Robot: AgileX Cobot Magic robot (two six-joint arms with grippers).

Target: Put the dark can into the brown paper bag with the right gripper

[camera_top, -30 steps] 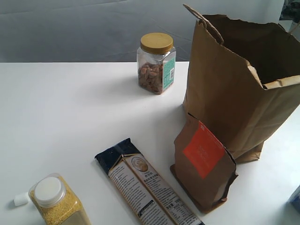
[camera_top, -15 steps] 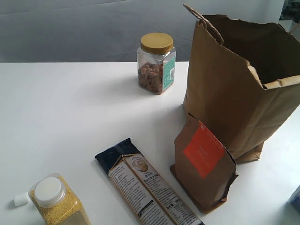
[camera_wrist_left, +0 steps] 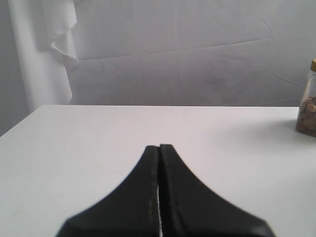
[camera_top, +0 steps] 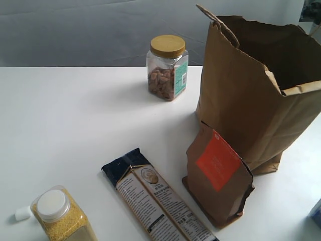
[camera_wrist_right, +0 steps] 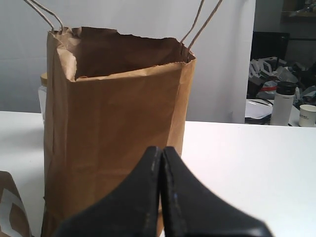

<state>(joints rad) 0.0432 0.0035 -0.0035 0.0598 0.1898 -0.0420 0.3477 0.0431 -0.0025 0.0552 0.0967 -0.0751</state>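
White tabletop (camera_top: 75, 115) — right pincer (camera_wrist_right: 160, 149) clenched empty, level, facing the brown paper bag (camera_wrist_right: 113, 123); left pincer (camera_wrist_left: 159, 147) clenched too.

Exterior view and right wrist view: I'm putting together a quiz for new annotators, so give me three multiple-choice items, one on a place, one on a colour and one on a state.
1. Where is the orange-labelled pouch?
A) just in front of the brown paper bag
B) inside it
C) on top of it

2. What colour is the nut jar lid?
A) white
B) yellow
C) red

3. How is the right tool?
A) wide open
B) shut on something
C) shut and empty

Answers:
1 A: the pouch stands upright at the bag's near side.
2 B: the screw lid is mustard yellow.
3 C: the black fingers meet with nothing between them.
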